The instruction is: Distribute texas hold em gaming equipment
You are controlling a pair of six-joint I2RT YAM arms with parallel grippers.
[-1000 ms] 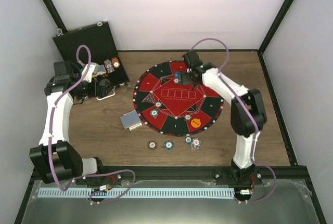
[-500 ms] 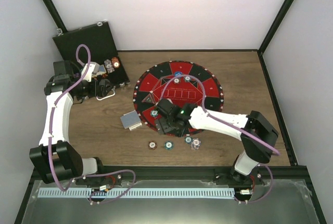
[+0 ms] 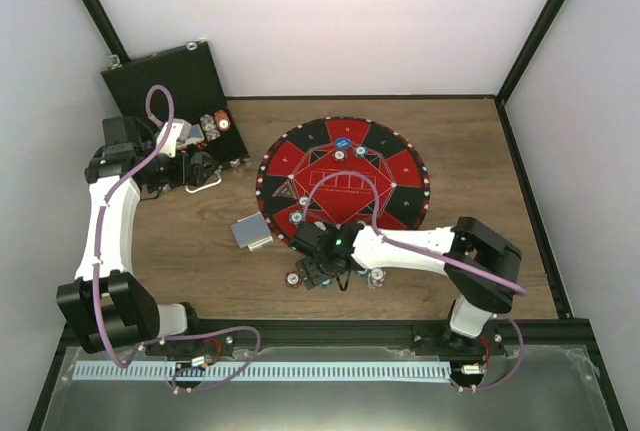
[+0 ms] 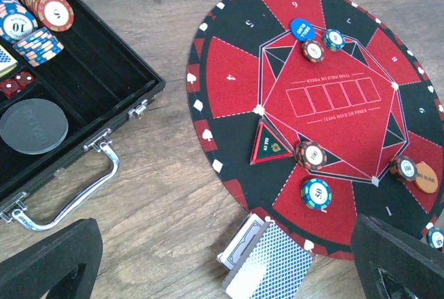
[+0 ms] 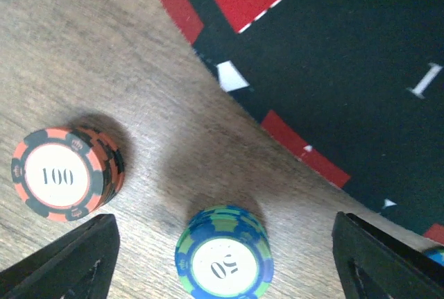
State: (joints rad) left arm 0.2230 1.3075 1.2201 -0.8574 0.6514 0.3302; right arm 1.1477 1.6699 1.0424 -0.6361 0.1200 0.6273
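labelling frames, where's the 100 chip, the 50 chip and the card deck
100 chip (image 5: pixel 53 175): right wrist view, white centre label
50 chip (image 5: pixel 223 267): right wrist view, white centre label
card deck (image 4: pixel 270 268): left wrist view, top card's blue back

- left white-and-black arm (image 3: pixel 105 221): rises from near edge of table (image 3: pixel 480 141), runs up left side, wrist turned right near far left corner
- left black two-finger gripper (image 3: pixel 200 167): jaws spread wide, nothing between; fingers (image 4: pixel 48 264) at lower corners of wrist view
- right white-and-black arm (image 3: pixel 410 246): elbow folded at right, forearm stretched left along near edge
- right black two-finger gripper (image 3: pixel 320 271): pointing down, low over tabletop, jaws wide apart, gripping nothing
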